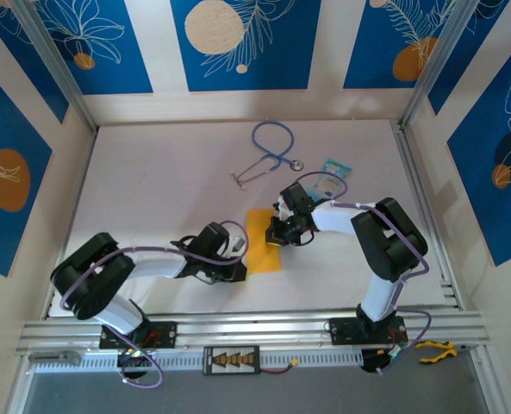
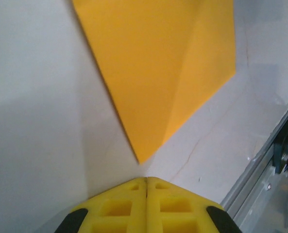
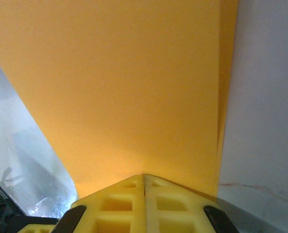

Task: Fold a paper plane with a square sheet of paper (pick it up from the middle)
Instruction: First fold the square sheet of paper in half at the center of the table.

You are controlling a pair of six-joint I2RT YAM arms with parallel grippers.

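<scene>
Stethoscope (image 1: 275,158) and blue packet (image 1: 331,175) obstruct far table (image 1: 152,190); left half free

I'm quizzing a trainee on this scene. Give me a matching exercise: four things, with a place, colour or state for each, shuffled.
1 orange paper
2 stethoscope
3 light-blue packet
4 left gripper

A shut, tips just short of a paper corner
B blue looped tubing
C creased, lying flat
D just right of the stethoscope

Pairs: 1-C, 2-B, 3-D, 4-A
</scene>
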